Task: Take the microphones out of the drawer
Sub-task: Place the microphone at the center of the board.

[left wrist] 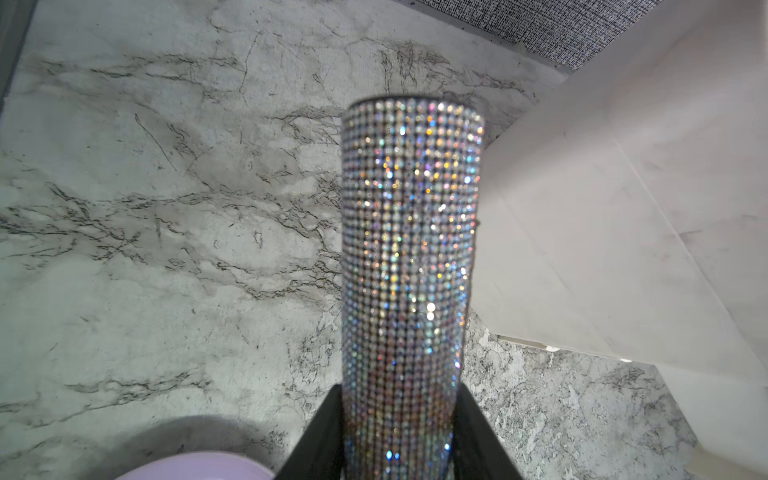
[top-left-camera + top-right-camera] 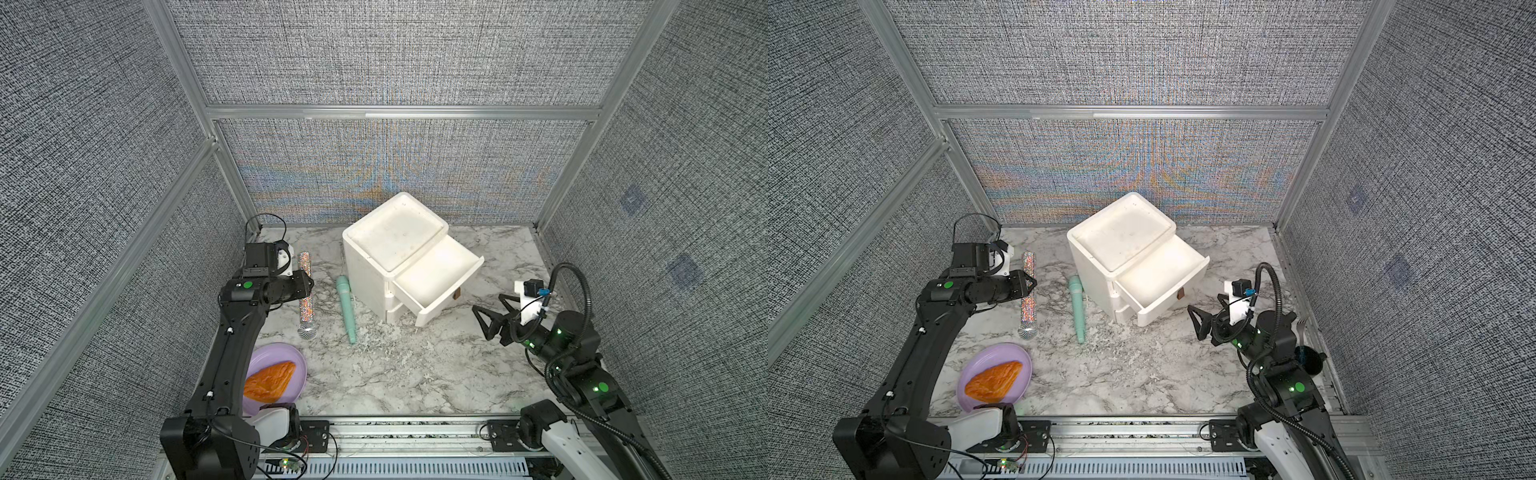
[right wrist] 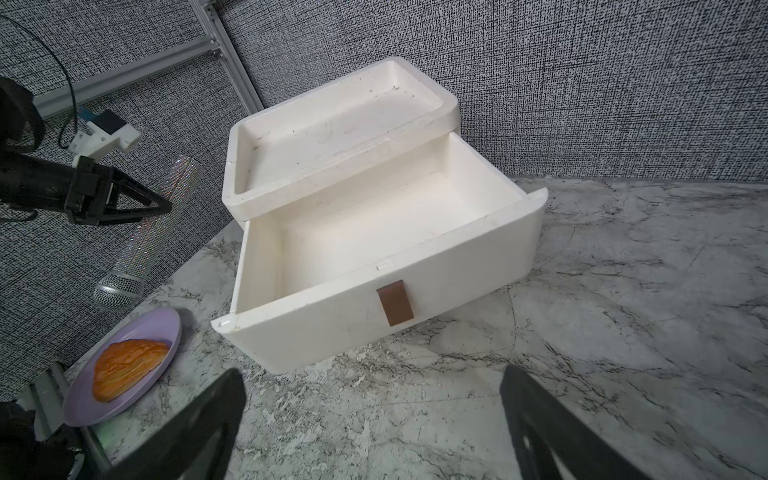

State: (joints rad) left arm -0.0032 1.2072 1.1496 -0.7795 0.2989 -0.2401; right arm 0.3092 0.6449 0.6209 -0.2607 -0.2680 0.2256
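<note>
**A:** Where was the microphone?

**B:** The rhinestone-covered silver microphone with a mesh head (image 2: 306, 311) was already out of the open, empty white plastic drawer (image 2: 432, 274). The left jaws were closed narrowly round the middle of its handle. It appeared lifted off the grey-veined marble counter (image 2: 415, 374) and tilted, with the mesh head as the lower end.

**A:** And the other arm?

**B:** The right jaws were spread fully wide and held nothing. They faced the drawer's front panel from nearby.

**A:** What could have gone wrong?

**B:** The beaded handle looked slippery, so the heavier head end might have swung down or slid through the left jaws. The round lilac plate (image 2: 291, 353) carrying a golden pastry (image 2: 270, 380) sat just past that head end, so a drop there could have struck it. A teal wand-shaped object (image 2: 347, 307) lay on the counter between the left jaws and the drawer. Setting the microphone down carelessly could have knocked it.
</note>
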